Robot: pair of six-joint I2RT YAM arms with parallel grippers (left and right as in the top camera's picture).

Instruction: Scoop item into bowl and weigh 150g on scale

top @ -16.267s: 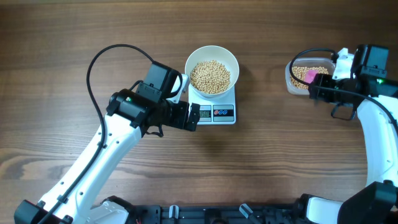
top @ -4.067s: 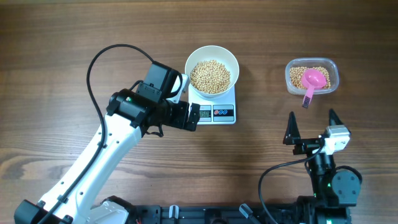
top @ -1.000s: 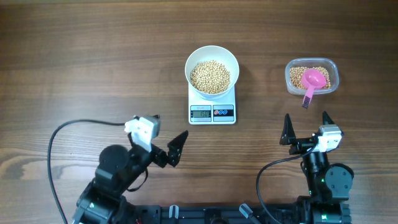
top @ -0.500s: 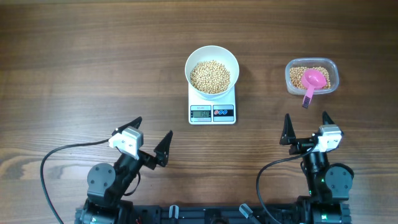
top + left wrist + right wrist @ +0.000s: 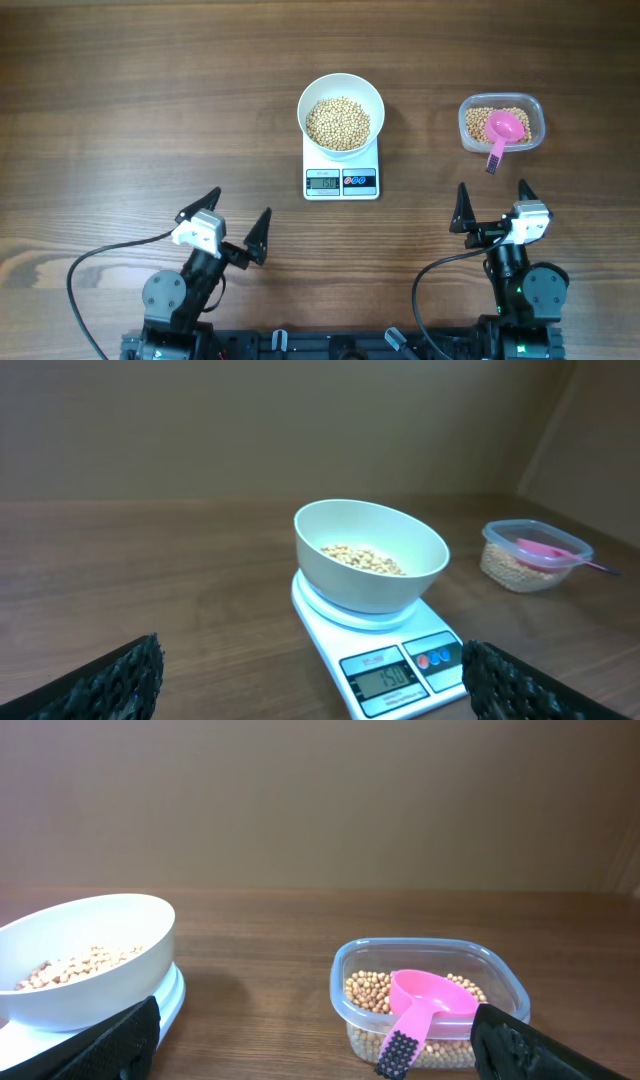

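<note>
The white bowl (image 5: 341, 92) holds a heap of tan beans (image 5: 338, 123) and stands on the small white scale (image 5: 342, 180). In the left wrist view the bowl (image 5: 370, 575) sits above the scale's display (image 5: 385, 678), which reads 150. My left gripper (image 5: 240, 205) is open and empty near the front edge, well short of the scale. My right gripper (image 5: 492, 190) is also open and empty, in front of the clear tub (image 5: 532, 110). The right wrist view shows the bowl (image 5: 85, 990) at the left edge.
The clear tub (image 5: 500, 982) still holds beans, and a pink scoop (image 5: 430, 995) rests in it with its handle over the near rim. Both arms are folded back at the table's front edge, cables (image 5: 100, 255) trailing.
My left arm has drawn back and to the left, settling at the front edge with its jaws still open. The right arm has drawn back from the tub; the bowl, scale and tub have not moved.
</note>
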